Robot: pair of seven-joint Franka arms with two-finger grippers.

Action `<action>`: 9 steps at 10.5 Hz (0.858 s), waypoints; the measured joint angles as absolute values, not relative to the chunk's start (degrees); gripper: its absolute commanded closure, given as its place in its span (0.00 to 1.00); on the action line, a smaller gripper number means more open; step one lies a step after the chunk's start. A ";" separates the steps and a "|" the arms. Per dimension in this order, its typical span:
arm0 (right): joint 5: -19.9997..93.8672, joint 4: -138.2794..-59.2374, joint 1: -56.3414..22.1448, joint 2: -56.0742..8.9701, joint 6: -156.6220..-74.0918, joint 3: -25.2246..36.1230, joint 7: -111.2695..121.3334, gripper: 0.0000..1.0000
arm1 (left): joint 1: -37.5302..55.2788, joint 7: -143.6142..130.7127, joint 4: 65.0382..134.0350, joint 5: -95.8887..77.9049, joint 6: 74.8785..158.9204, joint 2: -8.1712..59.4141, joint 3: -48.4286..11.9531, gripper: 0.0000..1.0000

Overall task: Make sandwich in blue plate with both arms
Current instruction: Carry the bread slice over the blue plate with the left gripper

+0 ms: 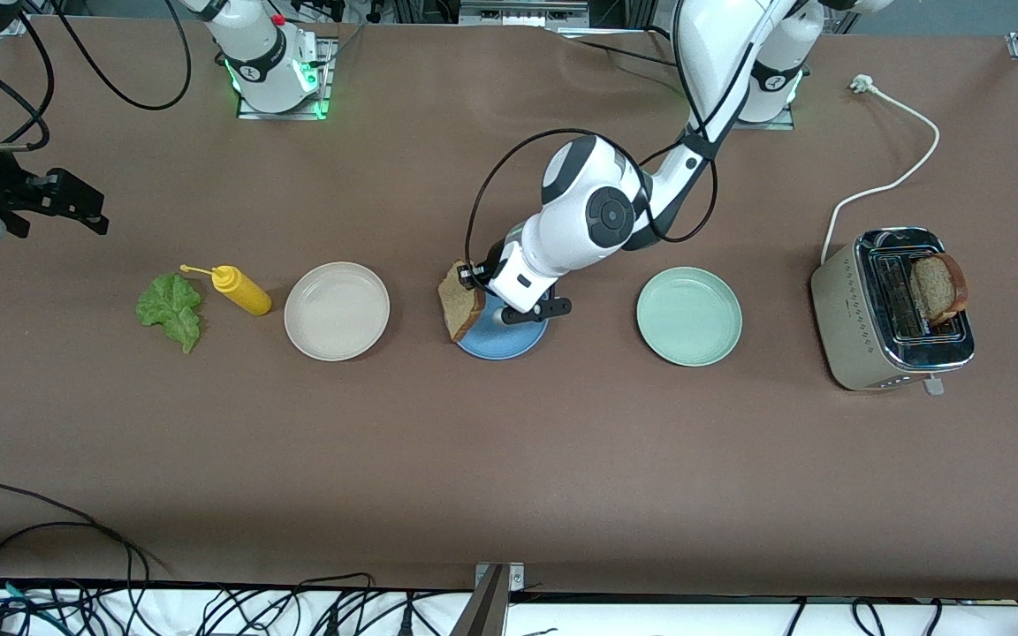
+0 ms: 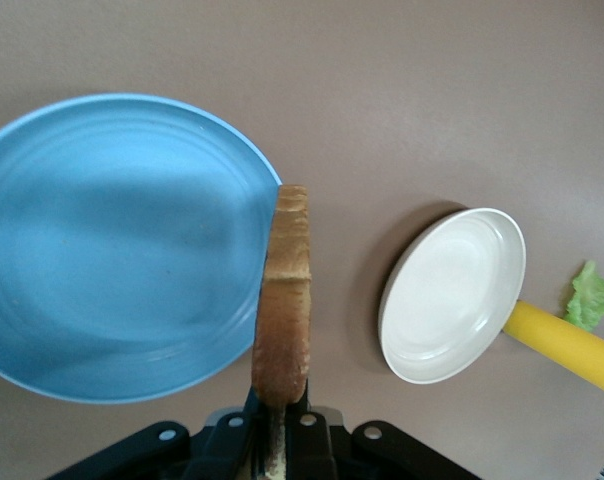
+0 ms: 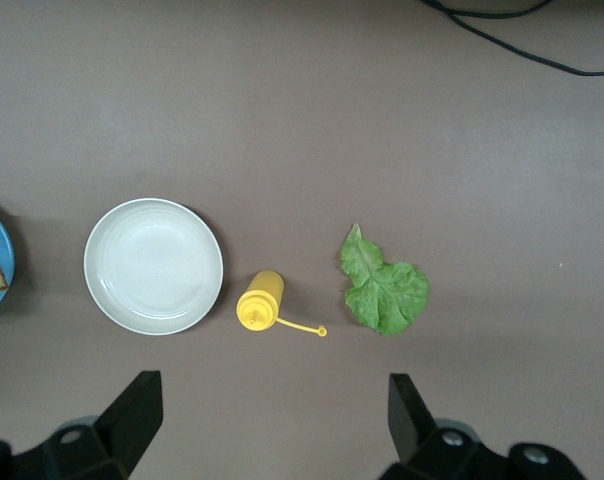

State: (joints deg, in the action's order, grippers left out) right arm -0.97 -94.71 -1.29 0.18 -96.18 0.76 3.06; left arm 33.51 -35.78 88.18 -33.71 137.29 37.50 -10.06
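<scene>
My left gripper (image 1: 476, 284) (image 2: 280, 405) is shut on a brown bread slice (image 1: 460, 302) (image 2: 285, 290), held on edge over the rim of the blue plate (image 1: 502, 342) (image 2: 112, 250) on the side toward the right arm's end. Nothing lies on the plate. A second bread slice (image 1: 938, 287) stands in the toaster (image 1: 862, 331). The green lettuce leaf (image 1: 171, 309) (image 3: 384, 290) lies on the table toward the right arm's end. My right gripper (image 1: 85, 208) (image 3: 272, 420) hangs open and high, over bare table near the lettuce, holding nothing.
A cream-white plate (image 1: 337, 311) (image 3: 152, 265) (image 2: 452, 295) and a yellow squeeze bottle (image 1: 242, 290) (image 3: 262, 300) lie between the lettuce and the blue plate. A mint-green plate (image 1: 688, 316) sits between the blue plate and the toaster. The toaster's white cord (image 1: 898, 177) trails toward the bases.
</scene>
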 measured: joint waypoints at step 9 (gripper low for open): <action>-0.97 -94.46 -1.29 -0.37 -96.29 0.76 3.05 0.00 | 33.39 -35.78 88.59 -31.48 137.25 38.85 -9.51 1.00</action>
State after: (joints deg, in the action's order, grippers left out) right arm -0.97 -94.46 -1.29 -0.37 -96.29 0.76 3.05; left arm 33.39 -35.78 88.59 -31.48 137.25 38.85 -9.51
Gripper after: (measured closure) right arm 0.000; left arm 0.912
